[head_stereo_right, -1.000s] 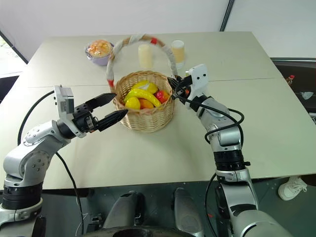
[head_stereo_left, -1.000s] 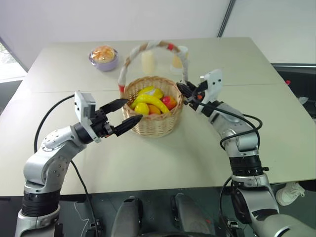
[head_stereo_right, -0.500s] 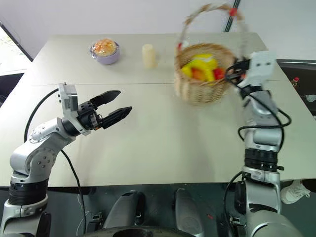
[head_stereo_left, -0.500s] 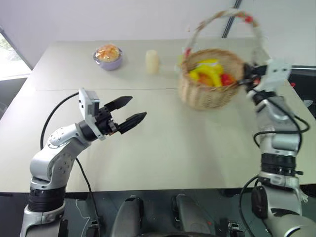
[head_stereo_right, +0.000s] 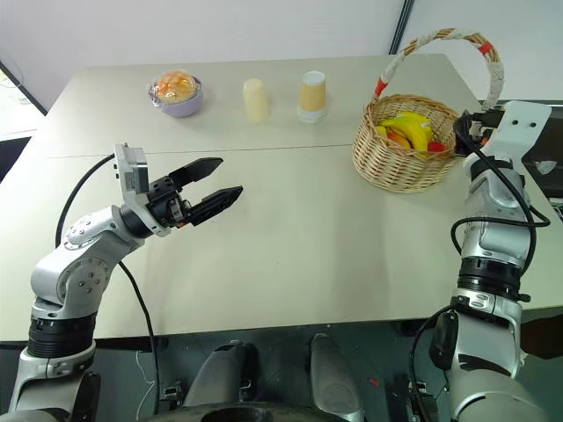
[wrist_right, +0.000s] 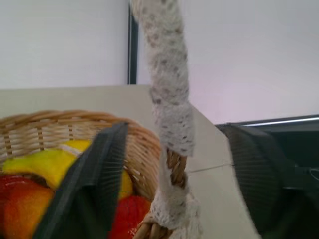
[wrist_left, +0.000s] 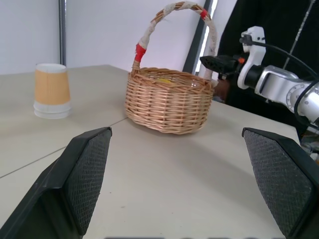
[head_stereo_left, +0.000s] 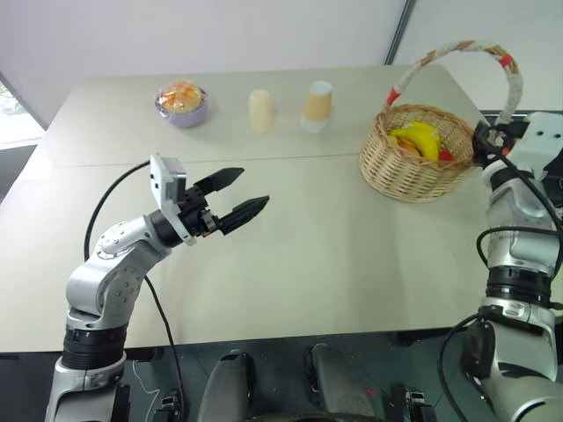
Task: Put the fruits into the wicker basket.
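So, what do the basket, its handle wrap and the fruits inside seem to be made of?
The wicker basket looks like woven natural cane: tan, matt strands. Its handle wrap seems white cloth tape with red bands, rough-textured. The fruits appear to be smooth, glossy plastic, though this is uncertain.

This is looking like a robot lab or test room rather than a home. A plain beige desk (head_stereo_left: 290,264) made of pushed-together tops is standing against bare white walls (head_stereo_left: 220,35), with a dark metal post (head_stereo_left: 398,31) running up behind it. Toy-like props are sitting staged in a row: a lilac bowl (head_stereo_left: 183,104), a plain cream cylinder and a paper cup (head_stereo_left: 259,111). A person's white sneaker (head_stereo_right: 519,337) was showing earlier on the floor beside the desk.
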Robot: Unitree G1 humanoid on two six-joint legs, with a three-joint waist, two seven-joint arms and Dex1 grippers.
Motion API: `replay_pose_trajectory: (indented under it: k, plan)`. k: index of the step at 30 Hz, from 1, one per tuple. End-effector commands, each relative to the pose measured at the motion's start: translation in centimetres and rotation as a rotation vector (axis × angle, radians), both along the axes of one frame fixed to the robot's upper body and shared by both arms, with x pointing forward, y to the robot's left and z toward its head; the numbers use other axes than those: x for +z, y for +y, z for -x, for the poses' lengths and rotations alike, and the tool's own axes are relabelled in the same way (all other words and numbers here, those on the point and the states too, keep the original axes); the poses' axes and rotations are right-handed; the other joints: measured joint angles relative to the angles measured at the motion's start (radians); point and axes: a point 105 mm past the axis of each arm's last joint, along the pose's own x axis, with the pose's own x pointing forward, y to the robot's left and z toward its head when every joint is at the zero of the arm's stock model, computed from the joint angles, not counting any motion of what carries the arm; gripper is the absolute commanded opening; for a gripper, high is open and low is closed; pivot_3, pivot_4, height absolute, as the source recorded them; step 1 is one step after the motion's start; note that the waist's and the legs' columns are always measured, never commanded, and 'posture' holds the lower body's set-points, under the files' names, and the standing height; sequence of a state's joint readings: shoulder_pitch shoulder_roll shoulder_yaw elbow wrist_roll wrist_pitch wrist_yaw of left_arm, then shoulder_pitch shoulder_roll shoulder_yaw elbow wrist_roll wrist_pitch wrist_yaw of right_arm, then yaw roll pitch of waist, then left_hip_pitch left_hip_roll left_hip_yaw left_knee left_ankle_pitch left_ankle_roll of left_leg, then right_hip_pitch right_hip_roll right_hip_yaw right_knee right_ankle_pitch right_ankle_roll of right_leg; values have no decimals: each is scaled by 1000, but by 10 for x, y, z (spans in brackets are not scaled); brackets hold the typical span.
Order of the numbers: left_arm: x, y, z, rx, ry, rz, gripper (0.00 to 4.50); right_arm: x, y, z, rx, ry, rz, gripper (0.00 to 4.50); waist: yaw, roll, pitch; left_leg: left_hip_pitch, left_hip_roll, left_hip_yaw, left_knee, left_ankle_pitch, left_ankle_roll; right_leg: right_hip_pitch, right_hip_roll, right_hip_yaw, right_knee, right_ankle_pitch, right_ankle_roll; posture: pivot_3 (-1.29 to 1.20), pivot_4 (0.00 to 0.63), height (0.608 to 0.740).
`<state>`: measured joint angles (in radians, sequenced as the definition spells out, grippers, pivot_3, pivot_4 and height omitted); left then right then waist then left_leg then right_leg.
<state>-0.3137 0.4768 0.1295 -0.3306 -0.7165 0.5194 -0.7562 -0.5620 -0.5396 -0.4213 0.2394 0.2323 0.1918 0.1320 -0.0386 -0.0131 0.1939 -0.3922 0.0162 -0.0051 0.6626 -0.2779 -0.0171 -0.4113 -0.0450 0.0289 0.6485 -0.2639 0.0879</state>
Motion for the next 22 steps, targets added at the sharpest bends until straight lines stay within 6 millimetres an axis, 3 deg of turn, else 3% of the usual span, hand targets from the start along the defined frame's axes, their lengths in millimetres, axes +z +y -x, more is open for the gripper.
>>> replay_pose_trajectory:
  k: [1, 5, 11, 13, 16, 22]
  plan:
    - [-2, 17, -9, 102, -17, -47, 4500, 22, 1, 22, 44, -53, 103, 4105, 3, 0, 0, 0, 0, 0, 0, 0, 0, 0, 0, 0, 0, 0, 0, 0, 150, 740]
    - [-26, 62, -29, 339, 40, -114, 4500, -1, 11, 39, 175, 56, 170, 4105, 6, 0, 0, 0, 0, 0, 0, 0, 0, 1, 0, 0, -1, 0, 0, 0, 150, 740]
    - [-50, 117, -21, 538, 96, -121, 4500, -44, 99, 59, 659, 210, 284, 4105, -6, 0, 0, 1, 3, 1, -1, 0, 0, 0, 1, 0, -1, 0, 0, 0, 150, 740]
    - [-56, 128, -18, 592, 106, -128, 4500, -56, 121, 64, 765, 243, 299, 4105, -3, 0, 0, 2, 5, 0, -1, 0, 0, 0, 1, 0, 0, 0, 0, 0, 150, 740]
    - [-62, 139, -13, 642, 115, -135, 4500, -68, 139, 63, 838, 278, 305, 4105, 3, -1, -1, 2, 5, 0, 0, 0, 0, 1, 1, -1, 0, 0, 0, 0, 150, 740]
    - [-63, 142, -4, 669, 108, -137, 4500, -73, 143, 50, 852, 280, 298, 4105, 23, -1, 0, 1, 2, 0, 0, 0, 0, 1, -3, -1, -1, 0, 0, 0, 150, 740]
